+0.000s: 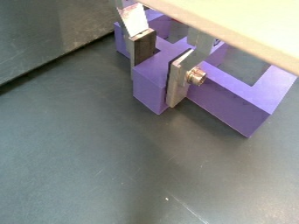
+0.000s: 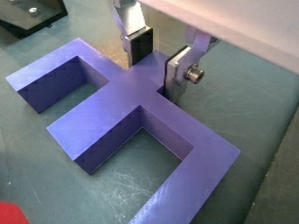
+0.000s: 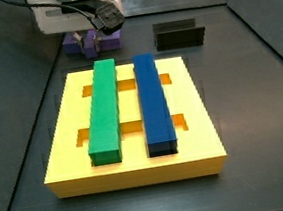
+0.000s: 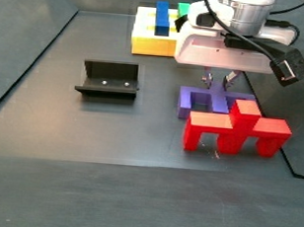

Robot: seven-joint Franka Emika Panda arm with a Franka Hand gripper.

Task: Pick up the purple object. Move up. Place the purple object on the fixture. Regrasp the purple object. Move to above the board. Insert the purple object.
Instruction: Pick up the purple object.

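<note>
**Claw down on the purple piece, grip not confirmed**

Down at floor level, the gripper [image 2: 156, 61] sits over the purple object [image 2: 122, 109], which lies flat on the dark floor. In both wrist views I see the two silver fingers [image 1: 139, 37] straddling the central post, one plate on each side. Plates look close to the post's faces, possibly touching, but I can't tell whether they are clamped; the piece is not lifted.

In a side view the purple object [image 4: 200, 99] lies just beyond the red piece [image 4: 236, 128], the two looking nearly in contact. The fixture [image 4: 108, 79] stands well to the left of them there, empty. The board [image 3: 136, 144] carries a green bar [image 3: 102, 114] and a blue bar [image 3: 154, 106] in its lengthwise grooves.

My reading: first step, the pickup, nothing later begun.

Risks from here:
- Grip is only on the post. If the pads sit off its centre, I'd expect the heavy crossbar to tip the piece on lift.
- Red piece is so near that a dragged or swinging purple piece could knock it.
- A tilted hold would spoil seating in the fixture's notch, and the regrasp after it.
</note>
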